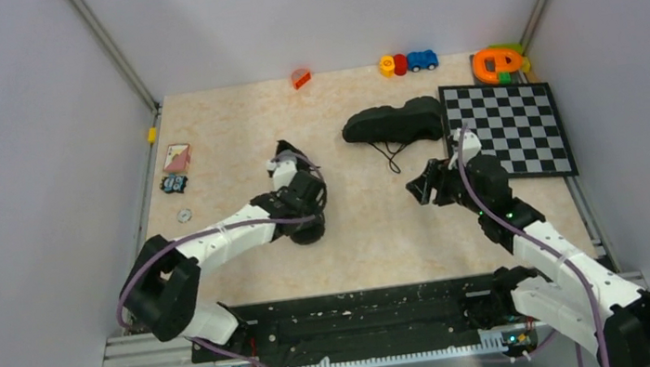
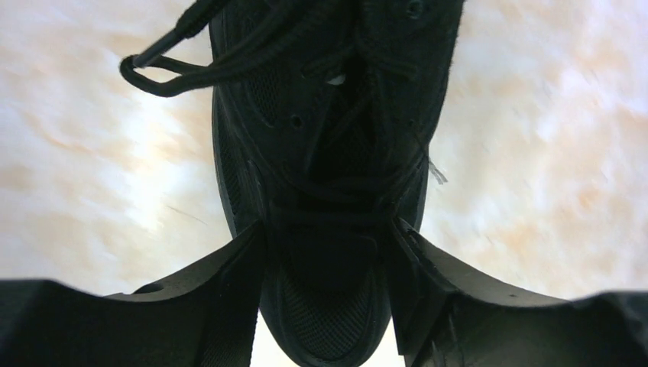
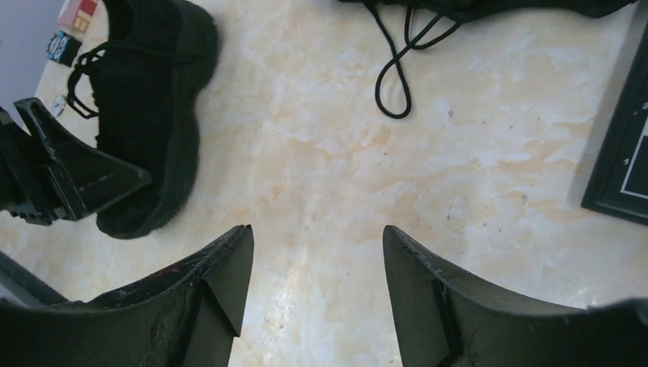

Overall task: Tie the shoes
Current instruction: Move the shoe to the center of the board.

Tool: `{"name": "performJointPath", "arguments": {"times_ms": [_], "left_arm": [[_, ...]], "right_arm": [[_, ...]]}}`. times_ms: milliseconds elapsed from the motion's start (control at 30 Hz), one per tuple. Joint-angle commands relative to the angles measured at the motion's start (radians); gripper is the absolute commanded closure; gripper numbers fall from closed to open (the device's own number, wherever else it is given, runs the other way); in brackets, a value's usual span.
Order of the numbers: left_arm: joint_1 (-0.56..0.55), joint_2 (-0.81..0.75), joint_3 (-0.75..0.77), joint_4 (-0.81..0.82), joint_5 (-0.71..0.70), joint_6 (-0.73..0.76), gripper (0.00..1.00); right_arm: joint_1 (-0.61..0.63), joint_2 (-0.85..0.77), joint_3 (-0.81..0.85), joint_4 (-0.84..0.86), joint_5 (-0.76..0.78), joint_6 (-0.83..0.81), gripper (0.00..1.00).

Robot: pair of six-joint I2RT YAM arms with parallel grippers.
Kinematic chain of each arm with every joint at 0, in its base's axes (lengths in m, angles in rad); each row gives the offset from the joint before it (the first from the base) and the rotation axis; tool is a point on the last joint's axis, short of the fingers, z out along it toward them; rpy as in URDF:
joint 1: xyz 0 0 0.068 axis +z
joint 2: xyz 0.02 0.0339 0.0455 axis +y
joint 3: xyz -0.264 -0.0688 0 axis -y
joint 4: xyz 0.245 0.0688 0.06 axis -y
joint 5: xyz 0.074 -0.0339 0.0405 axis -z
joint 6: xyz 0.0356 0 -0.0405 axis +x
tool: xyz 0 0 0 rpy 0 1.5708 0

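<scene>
My left gripper [image 2: 328, 233] straddles the near sneaker [image 2: 336, 99] — fingers seemingly clamped on both its sides. My right gripper [image 3: 317, 237] hangs over the table [image 3: 489, 153], fingers wide apart — the other sneaker [image 1: 393, 124] beyond.

Left arm stretches forward, its pincer [image 2: 328, 225] clamped across a shoe [image 2: 336, 130]; right arm bent, pincer [image 3: 317, 229] spread wide

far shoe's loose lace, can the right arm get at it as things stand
Probably yes: the right gripper hangs open just short of the lace loop, with only bare table between them.
</scene>
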Motion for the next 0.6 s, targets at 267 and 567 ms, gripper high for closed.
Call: {"name": "performJointPath", "arguments": {"times_ms": [267,567], "left_arm": [[0.53,-0.016,0.028,0.106,0.118,0.339,0.41],[0.562,-0.048,0.101,0.084,0.234,0.397,0.13]], "right_arm": [[-0.062,0.278,0.156,0.206,0.278,0.311,0.28],[-0.068,0.54,0.109,0.613,0.469,0.72,0.25]]}}
